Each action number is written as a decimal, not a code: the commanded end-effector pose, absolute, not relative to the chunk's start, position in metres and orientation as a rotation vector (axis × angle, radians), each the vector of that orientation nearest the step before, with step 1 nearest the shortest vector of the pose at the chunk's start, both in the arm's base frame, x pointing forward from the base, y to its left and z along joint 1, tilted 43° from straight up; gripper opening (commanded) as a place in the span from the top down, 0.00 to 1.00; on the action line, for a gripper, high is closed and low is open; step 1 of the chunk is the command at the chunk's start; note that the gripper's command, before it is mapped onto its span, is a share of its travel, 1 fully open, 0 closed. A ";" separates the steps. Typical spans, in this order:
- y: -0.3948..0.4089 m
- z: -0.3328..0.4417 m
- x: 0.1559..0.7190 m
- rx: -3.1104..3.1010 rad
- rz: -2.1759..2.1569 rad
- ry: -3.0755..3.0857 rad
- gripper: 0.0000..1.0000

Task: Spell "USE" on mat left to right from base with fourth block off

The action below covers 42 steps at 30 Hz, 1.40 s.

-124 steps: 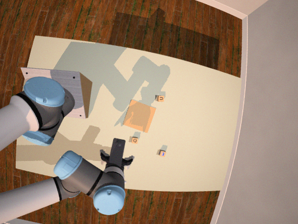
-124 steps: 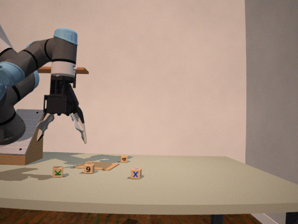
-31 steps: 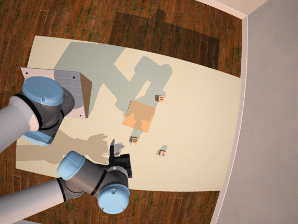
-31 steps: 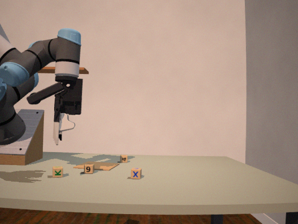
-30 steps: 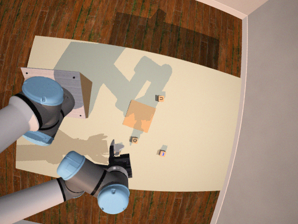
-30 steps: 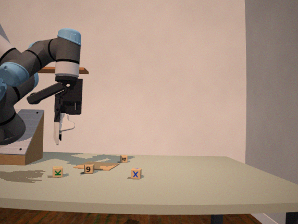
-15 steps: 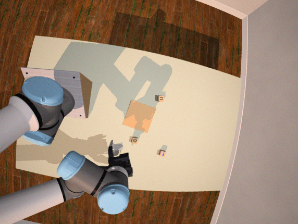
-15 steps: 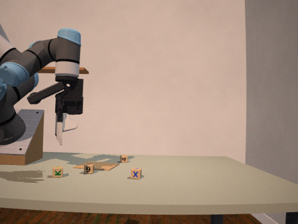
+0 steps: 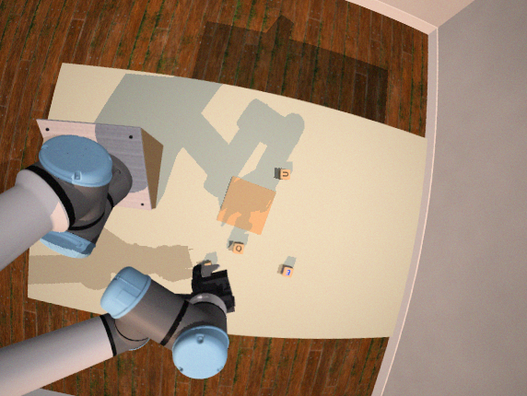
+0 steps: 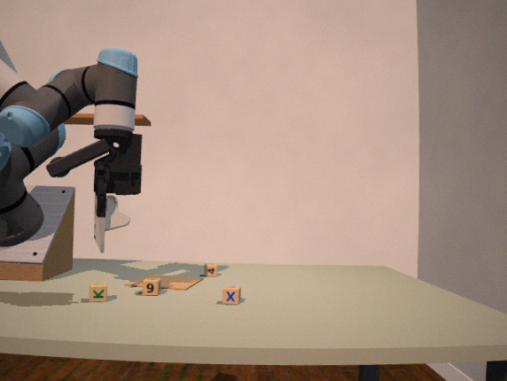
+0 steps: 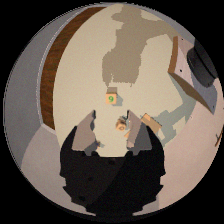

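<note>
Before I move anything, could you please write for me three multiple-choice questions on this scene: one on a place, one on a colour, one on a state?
1. Where is the U block?
A) on the mat
B) on the wooden floor
C) on the table, off the mat

2. What colour is the K on the side of the K block?
A) green
B) blue
C) red

3. How is the end effector?
A) shut on a block
B) open, holding nothing
C) fully shut

1: C, the top view shows it beyond the mat's edge.
2: A, the exterior view shows a green K.
3: B, the wrist view shows separated fingers, holding no block.
</note>
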<state>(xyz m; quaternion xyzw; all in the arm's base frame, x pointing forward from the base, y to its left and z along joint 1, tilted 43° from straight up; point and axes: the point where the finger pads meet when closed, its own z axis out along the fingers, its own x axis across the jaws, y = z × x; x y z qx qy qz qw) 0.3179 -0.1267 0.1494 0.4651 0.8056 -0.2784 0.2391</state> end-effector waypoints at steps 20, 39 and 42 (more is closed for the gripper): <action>-0.127 0.150 0.318 1.274 -0.761 2.204 0.60; -0.131 0.143 0.318 1.275 -0.763 2.209 0.60; -0.134 0.140 0.318 1.275 -0.763 2.209 0.60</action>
